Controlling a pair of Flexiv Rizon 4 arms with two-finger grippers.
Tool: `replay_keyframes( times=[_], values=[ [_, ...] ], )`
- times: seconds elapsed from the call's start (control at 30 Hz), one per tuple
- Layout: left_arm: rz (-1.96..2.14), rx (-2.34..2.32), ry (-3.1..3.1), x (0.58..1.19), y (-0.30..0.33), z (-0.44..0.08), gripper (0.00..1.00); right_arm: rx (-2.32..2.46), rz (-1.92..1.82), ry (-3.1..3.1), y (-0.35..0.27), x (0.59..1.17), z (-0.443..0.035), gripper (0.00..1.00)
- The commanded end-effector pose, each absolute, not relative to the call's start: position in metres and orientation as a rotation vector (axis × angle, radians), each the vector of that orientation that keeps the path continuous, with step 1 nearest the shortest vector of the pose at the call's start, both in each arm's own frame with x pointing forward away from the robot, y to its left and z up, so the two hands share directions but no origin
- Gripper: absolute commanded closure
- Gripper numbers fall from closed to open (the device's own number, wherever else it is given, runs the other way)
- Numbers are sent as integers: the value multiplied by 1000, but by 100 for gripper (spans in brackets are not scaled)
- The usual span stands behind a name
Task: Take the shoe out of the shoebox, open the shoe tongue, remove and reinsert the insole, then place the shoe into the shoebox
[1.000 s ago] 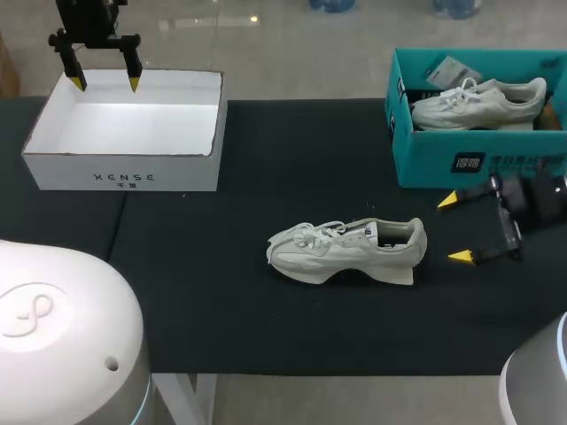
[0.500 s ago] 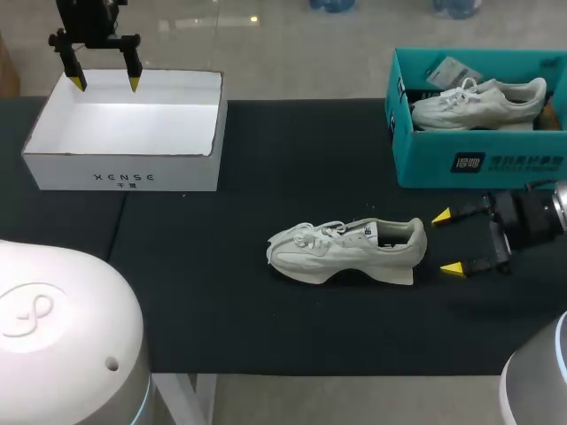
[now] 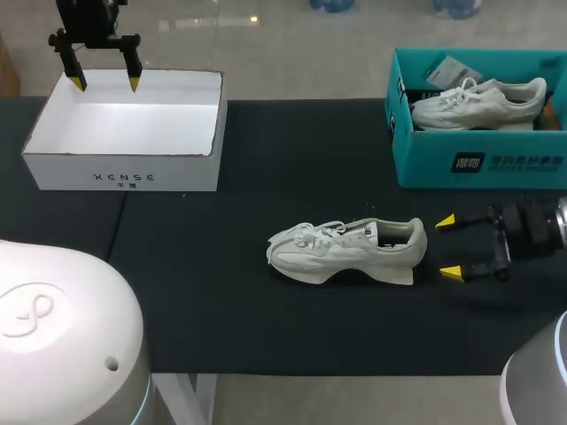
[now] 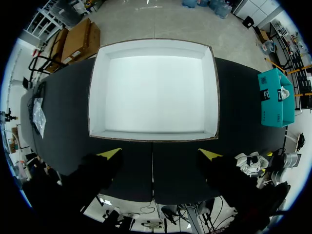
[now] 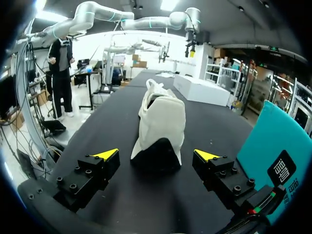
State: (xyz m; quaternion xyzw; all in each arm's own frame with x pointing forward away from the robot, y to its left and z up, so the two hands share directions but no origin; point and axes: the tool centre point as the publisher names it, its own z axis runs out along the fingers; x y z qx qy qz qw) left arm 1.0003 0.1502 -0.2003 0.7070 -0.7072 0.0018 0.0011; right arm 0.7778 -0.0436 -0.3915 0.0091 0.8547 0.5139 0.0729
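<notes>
Just ahead of the right gripper, fingers spread and empty, the shoe, heel toward it.

Black table — matte, evenly lit.

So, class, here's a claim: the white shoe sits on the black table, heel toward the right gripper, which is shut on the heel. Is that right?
Not quite. The right gripper is open, its yellow tips spread wide and short of the heel, touching nothing; the head view shows this. The white shoe does sit on the black table, heel toward that gripper.
</notes>
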Motion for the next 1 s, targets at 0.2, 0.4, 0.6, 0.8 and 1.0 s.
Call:
replay_keyframes(
  times=[0.2,0.4,0.6,0.8,1.0],
  values=[
    [2,2220,-2220,1000,150,-200,0,30,1546,2584,-36,787,-396,0],
    [2,2220,-2220,1000,150,-200,0,34,1582,2567,-24,793,-405,0],
    [2,2220,-2220,1000,150,-200,0,32,1624,2558,-10,796,-417,0],
    [2,2220,-2220,1000,150,-200,0,28,1650,2557,3,803,-423,0],
    [2,2220,-2220,1000,150,-200,0,21,1664,2552,7,806,-425,0]
  ],
)
